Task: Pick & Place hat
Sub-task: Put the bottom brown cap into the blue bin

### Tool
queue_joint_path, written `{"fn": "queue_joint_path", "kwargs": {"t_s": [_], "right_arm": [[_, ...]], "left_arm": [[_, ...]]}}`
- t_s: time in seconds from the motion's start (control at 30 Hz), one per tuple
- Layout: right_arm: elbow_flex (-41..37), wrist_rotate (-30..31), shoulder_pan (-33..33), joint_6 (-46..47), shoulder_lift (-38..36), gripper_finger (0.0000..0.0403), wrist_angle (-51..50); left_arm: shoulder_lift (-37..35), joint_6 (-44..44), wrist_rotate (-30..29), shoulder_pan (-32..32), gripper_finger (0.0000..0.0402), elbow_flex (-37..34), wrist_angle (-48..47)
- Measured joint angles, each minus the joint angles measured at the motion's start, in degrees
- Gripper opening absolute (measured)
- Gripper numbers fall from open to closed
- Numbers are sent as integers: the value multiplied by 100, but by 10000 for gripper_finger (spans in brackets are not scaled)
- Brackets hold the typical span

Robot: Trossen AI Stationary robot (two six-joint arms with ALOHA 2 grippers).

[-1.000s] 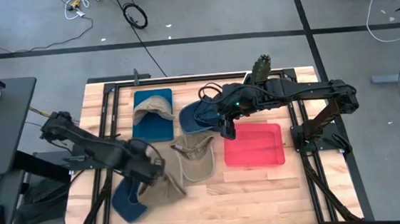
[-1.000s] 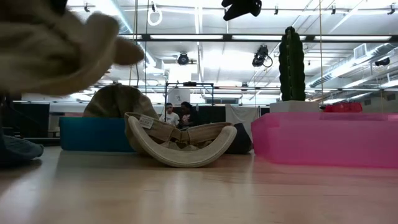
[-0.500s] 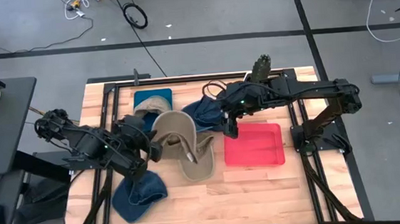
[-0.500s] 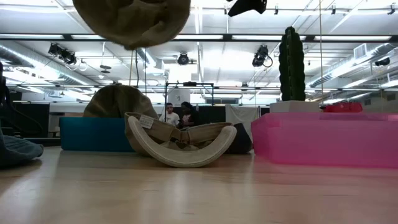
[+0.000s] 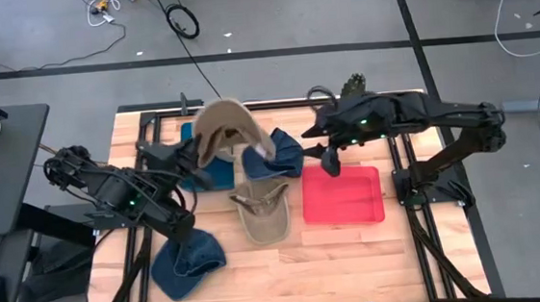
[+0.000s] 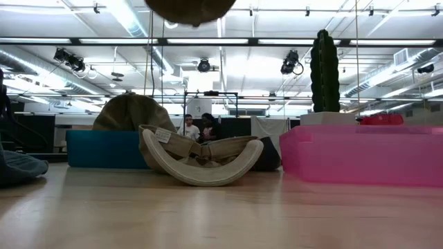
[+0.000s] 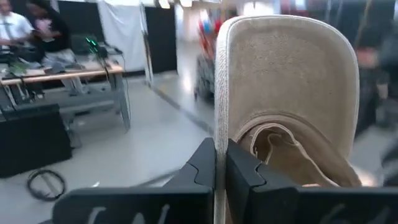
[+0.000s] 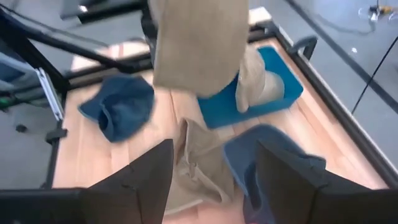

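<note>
A tan hat (image 5: 233, 128) hangs high above the table over the blue tray (image 5: 216, 177), held by my shut left gripper (image 5: 197, 159). In the low view only its underside (image 6: 190, 6) shows at the top. A second tan hat (image 5: 260, 208) lies upside down on its crown mid-table. A third tan hat (image 6: 133, 112) rests in the blue tray. One blue hat (image 5: 287, 153) lies beside the tray, another (image 5: 186, 258) at the near left. My right gripper (image 5: 331, 162) hovers open over the red tray's (image 5: 343, 201) far left corner, holding nothing. My left gripper pinches the side edge of the tan hat's brim (image 7: 218, 134) between its two fingers (image 7: 239, 163). The fingers point about level, coming from the table's left side. The hat is lifted clear of everything, standing on edge, with its hollow crown (image 7: 292, 158) beside the fingers.
A cactus (image 5: 352, 89) stands at the far edge behind the red tray. Bare wood lies along the near edge (image 5: 337, 261). People sit in the room beyond the table (image 6: 197, 128).
My left gripper has risen and gone toward the far edge, its wrist turning from down-slanted to level. The tan hat went with it from the near left of the table to high above the blue tray, swinging over. My right gripper has drawn up and toward the right edge, staying open.
</note>
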Motion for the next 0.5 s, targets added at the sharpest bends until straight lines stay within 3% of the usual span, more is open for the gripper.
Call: {"fn": "queue_joint_path", "kwargs": {"t_s": [0.37, 0.5], "right_arm": [[0, -81, 15, -815, -287, 228, 1199], [0, 204, 15, -920, -270, 228, 1513]], "left_arm": [[-304, -1267, -166, 245, 13, 18, 1200], [-359, -1751, -170, 249, 13, 18, 1805]]}}
